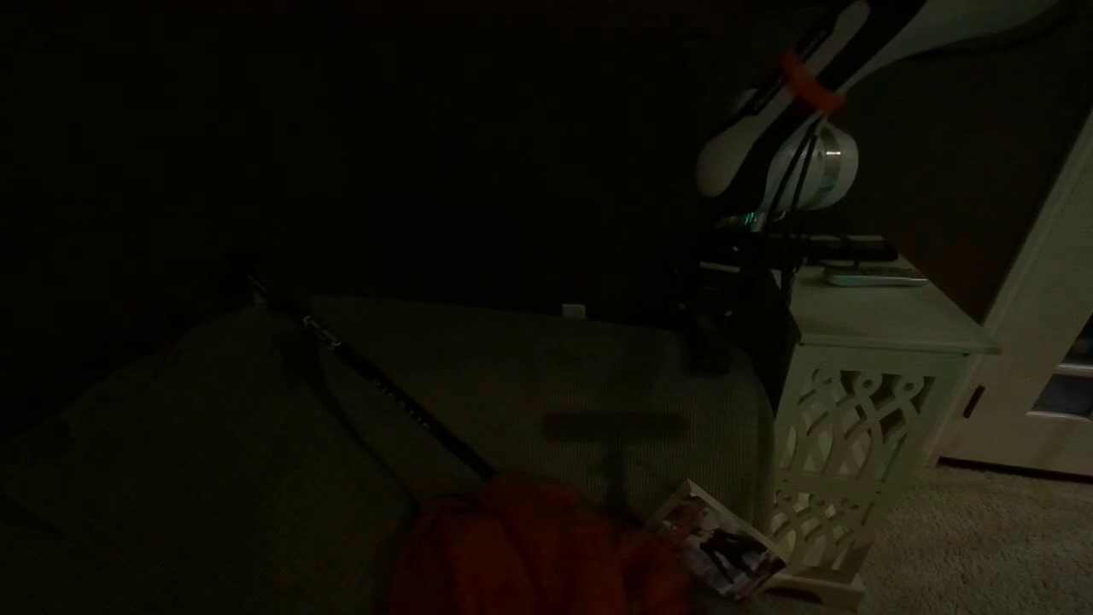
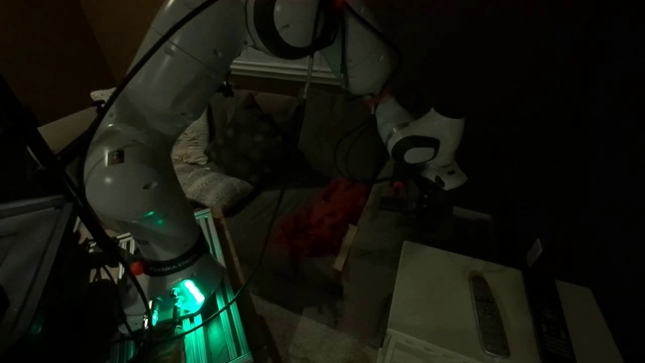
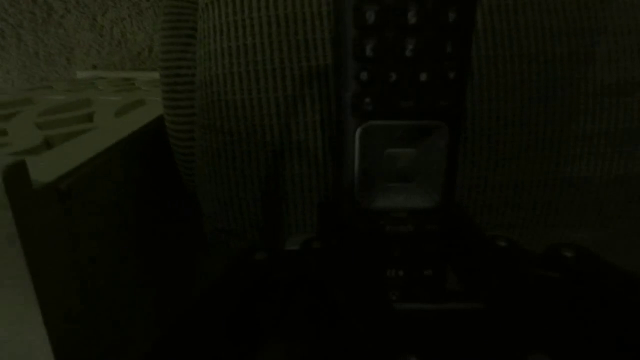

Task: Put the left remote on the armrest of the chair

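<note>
Past the far-left corner of the bench (image 2: 438, 287) in an exterior view, your tool (image 2: 422, 207) hangs over the armrest (image 1: 734, 410) of the chair (image 2: 257, 232). Light poor. Wrist view: black remote (image 3: 400, 165) at your tool, number keys showing, ribbed armrest fabric either side; contact with the fabric unclear. Your tool is clamped on that remote. Toward the right edge of the bench, in an exterior view, you have a grey remote (image 1: 879, 279), a long dark object (image 1: 854, 250) just behind it. Red cloth (image 2: 327, 222) left of the bench's left edge; a picture-faced item (image 1: 726, 547) sits tilted near the bench's foot.
</note>
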You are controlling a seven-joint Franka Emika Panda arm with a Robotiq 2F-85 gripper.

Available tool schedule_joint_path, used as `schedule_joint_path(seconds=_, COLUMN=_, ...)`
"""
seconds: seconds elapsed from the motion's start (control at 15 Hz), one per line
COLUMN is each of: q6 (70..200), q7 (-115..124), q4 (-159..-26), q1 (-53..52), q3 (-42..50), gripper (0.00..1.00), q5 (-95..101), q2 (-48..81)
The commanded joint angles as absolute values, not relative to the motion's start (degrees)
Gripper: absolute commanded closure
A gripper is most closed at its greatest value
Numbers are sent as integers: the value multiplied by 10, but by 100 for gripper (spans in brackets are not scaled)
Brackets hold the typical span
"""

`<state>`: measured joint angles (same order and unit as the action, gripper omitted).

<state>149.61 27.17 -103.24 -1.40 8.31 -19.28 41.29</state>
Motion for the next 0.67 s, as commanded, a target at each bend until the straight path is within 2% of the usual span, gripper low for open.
schedule_joint_path(seconds=0.0, q6=1461, q7=329, q4=-1008, q1=-29, q3=89, gripper=71, q5=-175, q2=434)
schedule_joint_path(seconds=0.07, q6=1484, q7=302, q4=-1030, q1=-15, q3=80, gripper=46, q5=-181, q2=421)
schedule_joint_path(seconds=0.13, q6=1479, q7=308, q4=-1027, q1=-18, q3=80, gripper=46, q5=-181, q2=425)
schedule_joint_path(seconds=0.2, q6=1478, q7=312, q4=-1025, q1=-20, q3=79, gripper=71, q5=-181, q2=428)
schedule_joint_path(seconds=0.6, q6=1469, q7=320, q4=-956, q1=-20, q3=77, gripper=71, q5=-178, q2=492)
